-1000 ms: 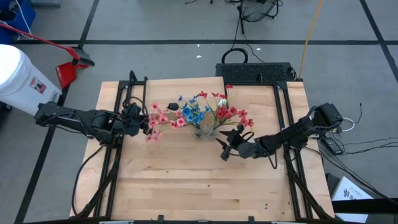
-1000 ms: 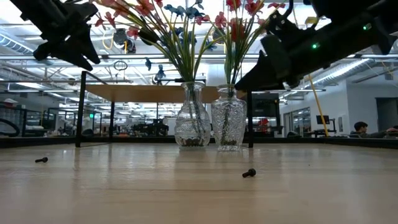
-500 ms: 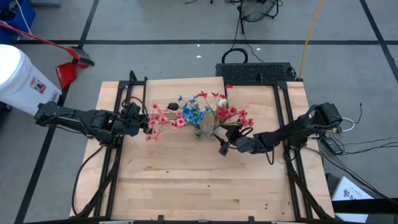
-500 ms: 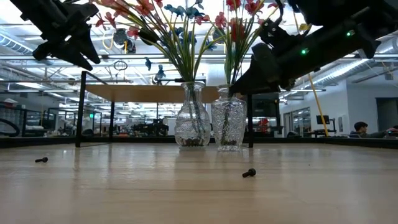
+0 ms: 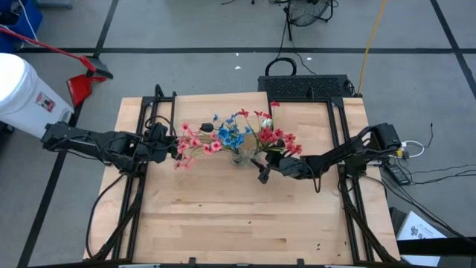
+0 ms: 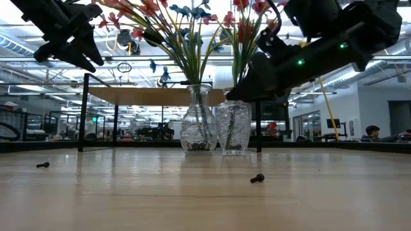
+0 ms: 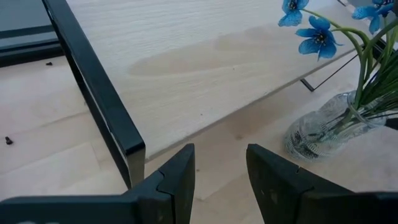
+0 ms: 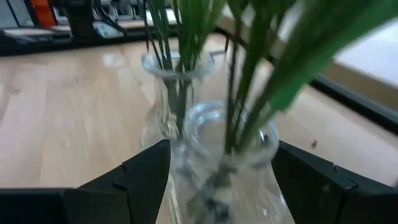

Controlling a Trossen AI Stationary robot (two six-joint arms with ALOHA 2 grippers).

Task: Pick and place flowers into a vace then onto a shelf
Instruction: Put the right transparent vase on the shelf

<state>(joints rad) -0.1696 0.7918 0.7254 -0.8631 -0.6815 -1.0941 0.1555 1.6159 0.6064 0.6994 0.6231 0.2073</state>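
So the right gripper (image 8: 214,180) has its jaws spread wide around the nearer glass vase (image 6: 233,131), not pinching it. Both vases of flowers (image 5: 242,134) sit mid-table, just in front of the shelf (image 7: 205,56). Left gripper (image 7: 217,180) hovers by the shelf's left end, jaws narrow, empty.

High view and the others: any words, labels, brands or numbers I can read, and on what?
None can be read.
White bucket beside the table: a red-and-white label, print too small to read.
Vases, flowers, shelf: no lettering visible.
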